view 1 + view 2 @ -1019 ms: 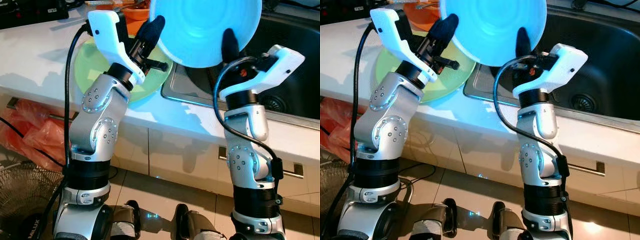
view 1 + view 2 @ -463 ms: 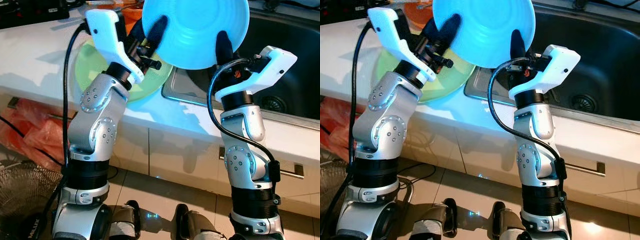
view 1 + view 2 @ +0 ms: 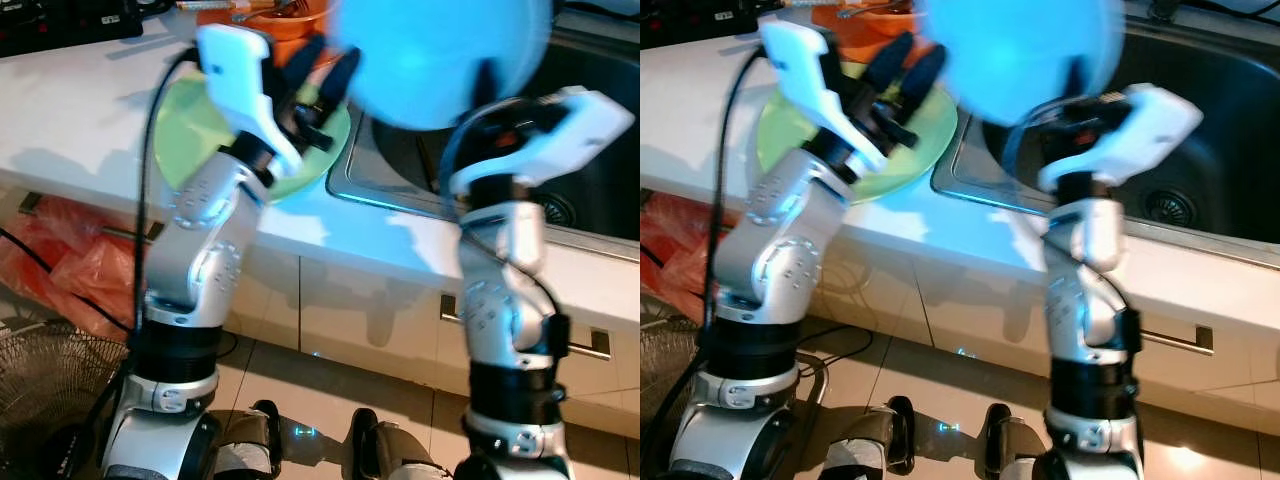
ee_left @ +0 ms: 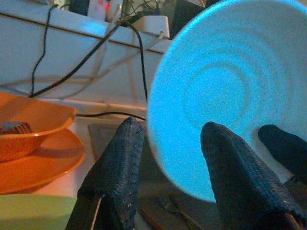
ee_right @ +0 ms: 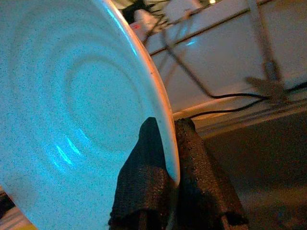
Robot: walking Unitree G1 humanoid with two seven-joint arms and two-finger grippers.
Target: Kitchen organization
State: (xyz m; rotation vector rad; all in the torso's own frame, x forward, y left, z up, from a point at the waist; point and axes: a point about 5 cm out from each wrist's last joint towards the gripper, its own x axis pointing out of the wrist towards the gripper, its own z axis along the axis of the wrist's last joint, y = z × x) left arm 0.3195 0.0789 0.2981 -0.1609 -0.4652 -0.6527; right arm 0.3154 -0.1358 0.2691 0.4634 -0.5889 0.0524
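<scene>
Over the sink (image 3: pixel 585 190), right tool (image 5: pixel 168 191) clamps the blue plate (image 5: pixel 72 110) rim; left tool (image 4: pixel 168 163) apart beside it.

Head stereo views look down at the counter (image 3: pixel 70 110) from near; both wrist views share the close plate (image 4: pixel 225 91).

A plate (image 3: pixel 440 60) stands on edge above the near-left corner of the sink (image 3: pixel 590 170), pinched at its lower rim in the right tool (image 5: pixel 167 191), with the left tool (image 3: pixel 322 72) just left of it over a second plate (image 3: pixel 190 125) lying on the counter (image 3: pixel 70 110).
</scene>
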